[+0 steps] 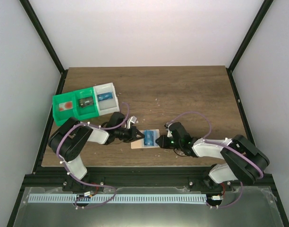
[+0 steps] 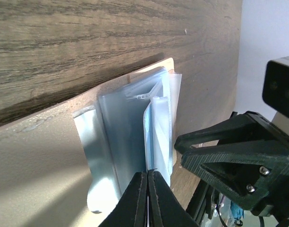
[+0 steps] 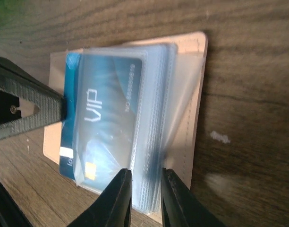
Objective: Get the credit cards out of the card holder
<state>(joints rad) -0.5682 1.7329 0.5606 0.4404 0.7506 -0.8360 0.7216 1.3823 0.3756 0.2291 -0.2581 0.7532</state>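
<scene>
The tan card holder (image 1: pixel 138 144) lies flat near the table's front middle, with its clear plastic sleeves (image 3: pixel 156 118) fanned on top. A blue credit card (image 3: pixel 106 101) printed "VIP" sits in the sleeves, and its left edge sticks out. My left gripper (image 1: pixel 136 135) is at the holder's left side. Its jaws (image 2: pixel 148 174) are shut on that protruding card edge (image 3: pixel 69 90). My right gripper (image 1: pixel 158 141) is at the holder's right side, its jaws (image 3: pixel 147 177) part open at the edge of the sleeve stack. Other cards are hidden in the sleeves.
A green bin (image 1: pixel 73 106) and a white bin (image 1: pixel 106 98) stand at the back left, each holding small items. The table's front edge (image 1: pixel 135 163) is close in front of the holder. The two grippers face each other only a few centimetres apart.
</scene>
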